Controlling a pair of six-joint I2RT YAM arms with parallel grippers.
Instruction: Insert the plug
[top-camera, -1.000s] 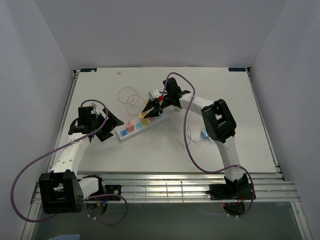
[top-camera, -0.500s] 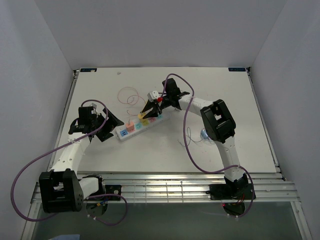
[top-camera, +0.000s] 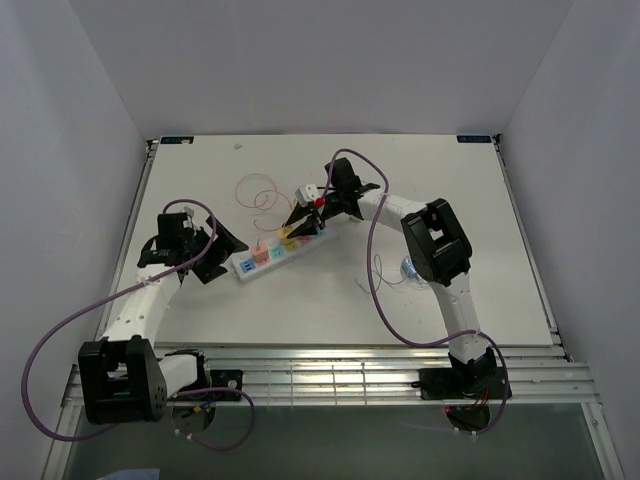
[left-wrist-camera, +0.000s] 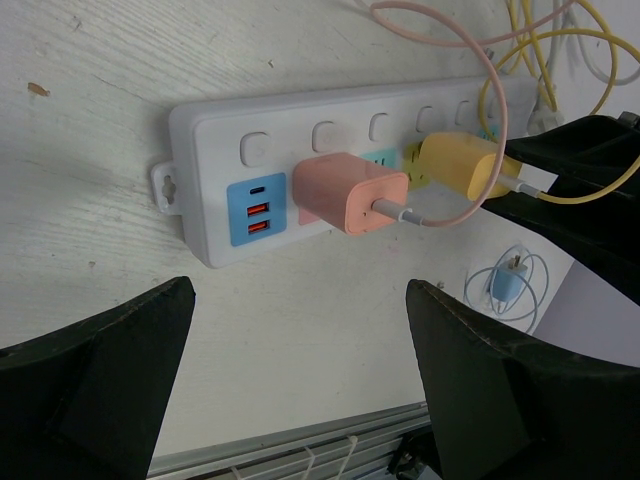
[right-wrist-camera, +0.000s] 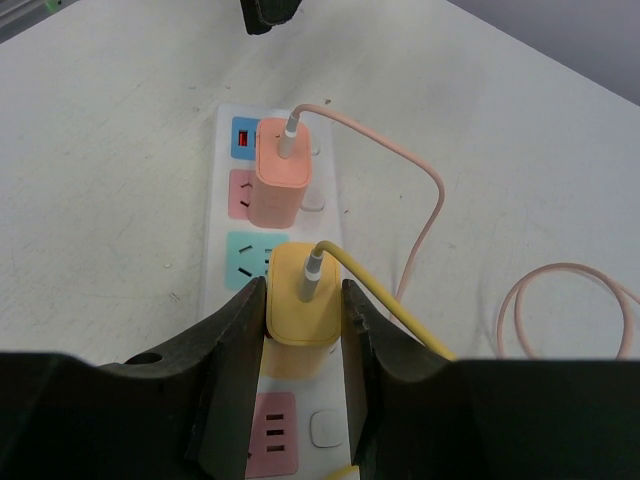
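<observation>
My right gripper is closed on the yellow plug, fingers pinching its two sides. The plug stands on the strip, at the yellow slot, two along from the pink plug, which is seated. It looks entered, but I can't tell if it's fully home. My left gripper is wide open and empty, hovering by the strip's USB end. Left to do, I judge: press firm, release, back off.
</observation>
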